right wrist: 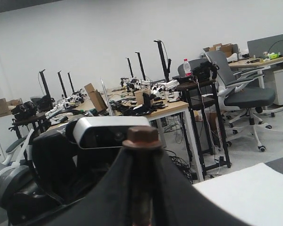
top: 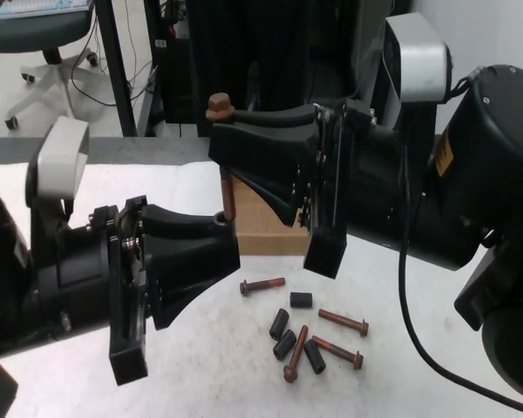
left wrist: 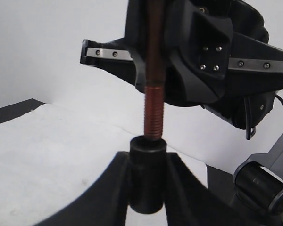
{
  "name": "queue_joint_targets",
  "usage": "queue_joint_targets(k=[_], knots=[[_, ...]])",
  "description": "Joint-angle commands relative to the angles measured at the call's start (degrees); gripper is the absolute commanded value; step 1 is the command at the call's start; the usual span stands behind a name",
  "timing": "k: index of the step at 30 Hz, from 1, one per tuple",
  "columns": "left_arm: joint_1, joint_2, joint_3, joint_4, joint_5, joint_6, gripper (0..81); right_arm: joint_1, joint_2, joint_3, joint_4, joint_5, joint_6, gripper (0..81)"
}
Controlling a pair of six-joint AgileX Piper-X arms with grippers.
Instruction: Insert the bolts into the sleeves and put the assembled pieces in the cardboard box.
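Note:
My right gripper (top: 220,139) is shut on a copper-coloured bolt (top: 227,193) held upright, head (right wrist: 140,136) on top. Its threaded tip (left wrist: 153,123) meets the top of a black sleeve (left wrist: 147,175), which my left gripper (top: 222,223) holds upright just beneath, shut on it. In the left wrist view the bolt (left wrist: 154,89) stands in line with the sleeve's hole; how deep it sits is hidden. Both hang above the table, in front of the cardboard box (top: 263,233). The right wrist view has the bolt's shaft (right wrist: 141,197) between my right gripper's (right wrist: 141,188) dark fingers.
Loose on the white table lie several bolts (top: 261,285) (top: 343,321) (top: 336,350) and several black sleeves (top: 301,300) (top: 279,324) (top: 314,356), in front of the box. An office chair (top: 35,35) and a rack leg (top: 113,61) stand behind the bench.

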Motion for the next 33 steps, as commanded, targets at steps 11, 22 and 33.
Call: queue_joint_targets(k=[11,22,33], knots=[[0.1,-0.5,-0.9,-3.3,-0.4,-1.4,0.3,1.9,0.0,0.2,3.0,0.0,-0.7,0.8],[0.1,-0.5,-0.9,-3.7,0.0,-2.7,0.3,2.4,0.0,0.2,5.5,1.1,-2.7,0.8],[0.1,-0.6,-0.9,-5.3,-0.4,-3.1,0.3,2.4,0.0,0.2,5.5,0.1,-2.7,23.8]])
